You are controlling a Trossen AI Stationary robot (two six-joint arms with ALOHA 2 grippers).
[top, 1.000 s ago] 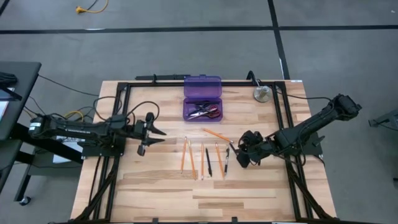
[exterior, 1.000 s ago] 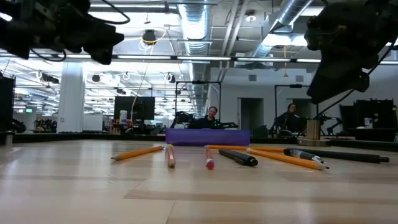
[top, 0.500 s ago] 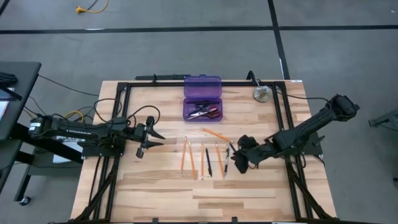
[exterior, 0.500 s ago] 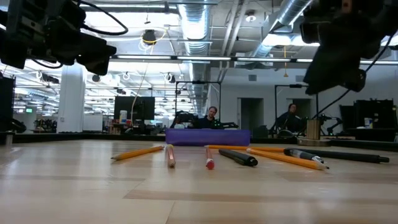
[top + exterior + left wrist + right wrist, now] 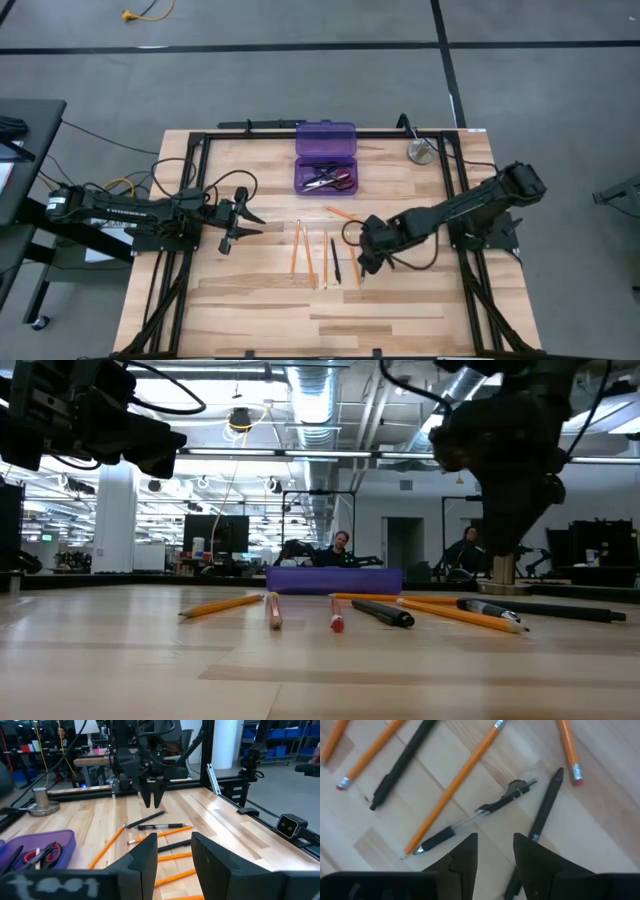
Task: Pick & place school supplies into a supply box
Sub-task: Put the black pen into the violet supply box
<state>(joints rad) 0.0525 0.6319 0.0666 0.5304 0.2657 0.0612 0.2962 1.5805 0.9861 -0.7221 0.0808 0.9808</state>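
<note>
Right gripper (image 5: 364,266): fingers parted, empty, above clear-barrelled pen (image 5: 475,815).
Left gripper (image 5: 247,222): parted, empty, left of pencils (image 5: 296,249).
Purple pencil case (image 5: 325,140): holds red-handled scissors (image 5: 337,180).

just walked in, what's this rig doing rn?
Packing school supplies into the purple supply box. Red-handled scissors are already inside it. The right gripper, fingers open and empty, hangs over the clear-barrelled pen among the pens and pencils lying loose on the table. The left gripper waits open at the left side.
</note>
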